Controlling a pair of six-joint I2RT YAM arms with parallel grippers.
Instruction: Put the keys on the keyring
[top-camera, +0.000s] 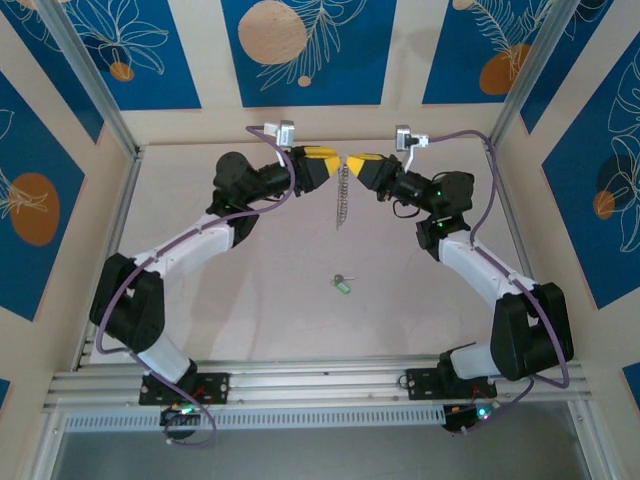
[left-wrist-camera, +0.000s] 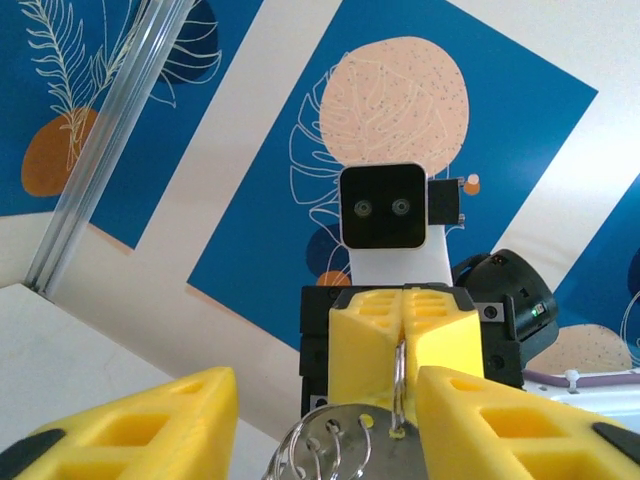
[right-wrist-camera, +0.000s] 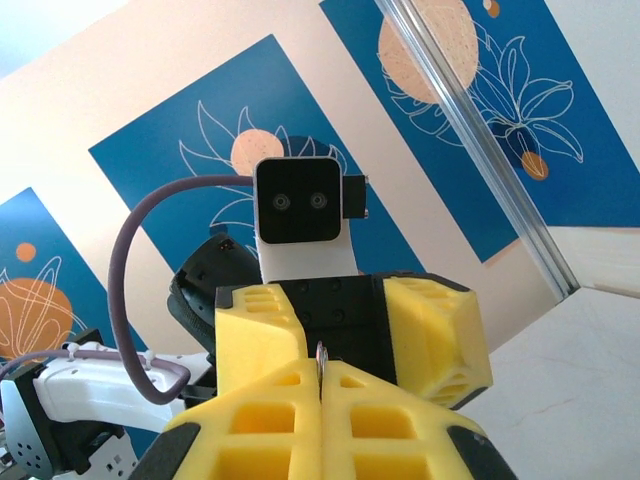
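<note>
Cropped by the left wrist view's lower edge: thin silvery metal keyring (left-wrist-camera: 330, 445). Too small from above for detail: tiny silvery key with mint-green head (top-camera: 343, 285).

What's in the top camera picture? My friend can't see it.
The left gripper and right gripper meet above the far side of the table, with the keyring dangling between them. A small green-headed key lies on the table, closer to the near edge.

No text, label, brand, number or sign can be read on anything here.
</note>
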